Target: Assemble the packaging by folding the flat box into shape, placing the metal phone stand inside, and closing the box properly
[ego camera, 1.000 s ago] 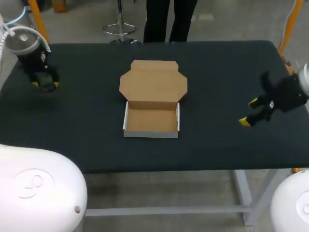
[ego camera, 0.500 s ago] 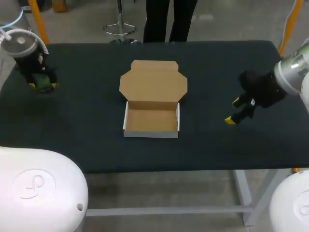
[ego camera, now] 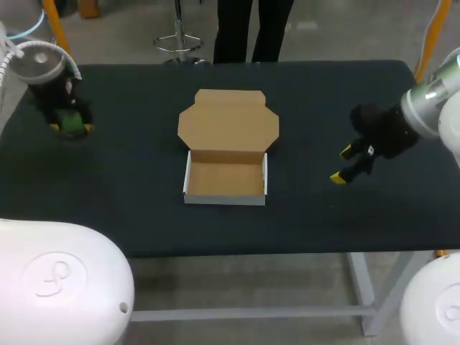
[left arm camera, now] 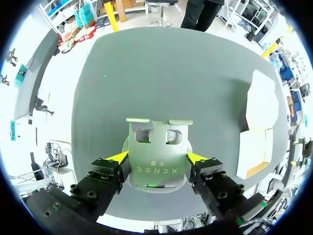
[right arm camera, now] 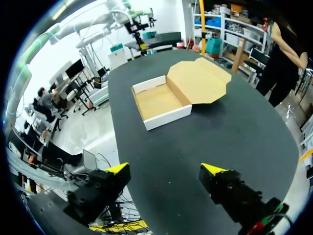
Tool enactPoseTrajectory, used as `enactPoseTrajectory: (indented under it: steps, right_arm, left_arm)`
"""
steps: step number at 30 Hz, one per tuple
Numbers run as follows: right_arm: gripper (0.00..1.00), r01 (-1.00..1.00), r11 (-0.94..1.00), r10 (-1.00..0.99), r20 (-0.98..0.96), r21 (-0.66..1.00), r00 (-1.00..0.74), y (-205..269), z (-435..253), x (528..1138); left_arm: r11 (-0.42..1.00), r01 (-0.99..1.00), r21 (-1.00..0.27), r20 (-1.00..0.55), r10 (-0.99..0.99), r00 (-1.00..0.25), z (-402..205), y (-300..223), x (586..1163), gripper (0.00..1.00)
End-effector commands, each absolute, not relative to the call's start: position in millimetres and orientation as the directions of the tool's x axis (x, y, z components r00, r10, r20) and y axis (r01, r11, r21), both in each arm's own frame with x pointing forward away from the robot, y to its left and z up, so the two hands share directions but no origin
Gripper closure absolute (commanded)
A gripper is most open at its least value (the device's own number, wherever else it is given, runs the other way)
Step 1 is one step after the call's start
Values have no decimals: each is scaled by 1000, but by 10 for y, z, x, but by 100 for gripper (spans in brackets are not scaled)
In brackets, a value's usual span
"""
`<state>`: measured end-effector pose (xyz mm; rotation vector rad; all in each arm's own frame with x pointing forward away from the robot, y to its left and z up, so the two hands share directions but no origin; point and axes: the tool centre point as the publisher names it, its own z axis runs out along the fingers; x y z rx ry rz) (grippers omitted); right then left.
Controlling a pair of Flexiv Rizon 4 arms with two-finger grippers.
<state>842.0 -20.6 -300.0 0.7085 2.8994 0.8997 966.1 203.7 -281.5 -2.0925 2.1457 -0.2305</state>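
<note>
Stand sits far left of the box, in the L hand.
L hand (ego camera: 70, 128) grips the shiny grey metal phone stand (left arm camera: 155, 152) tight; open brown cardboard box (ego camera: 226, 180) is mid counter (ego camera: 129, 187), off to its right. R hand (ego camera: 341, 164) is wide open, empty, nearer the box.

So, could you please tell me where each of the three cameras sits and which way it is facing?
Head view: fixed above and behind the robot, looking down on the table; both arms show, entering from the sides.
Left wrist view: on the left wrist, looking along the left pincer, shut on the metal phone stand, down at the table.
Right wrist view: on the right wrist, looking past the open, empty right pincer across the table.
Shared: all three show the open box.
</note>
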Motion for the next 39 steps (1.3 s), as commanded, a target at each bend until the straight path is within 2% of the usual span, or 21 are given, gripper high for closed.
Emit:
enactPoseTrajectory:
  steps: [1, 10, 39]
  right_arm:
    - [0, 414, 729, 426, 112, 545, -898, -221, -2985, 8418]
    - [0, 414, 729, 426, 112, 545, -898, -221, -2985, 8418]
    - [0, 414, 729, 426, 112, 545, -898, -221, -2985, 8418]
  left_arm:
    - [13, -979, -202, -12, -1000, -11, -2752, 1909, 9576, 100]
    - [42, -978, -203, -3, -999, -43, -2630, 1621, 9318, 100]
    - [301, -937, -175, -7, -952, -305, -2638, 377, 8532, 100]
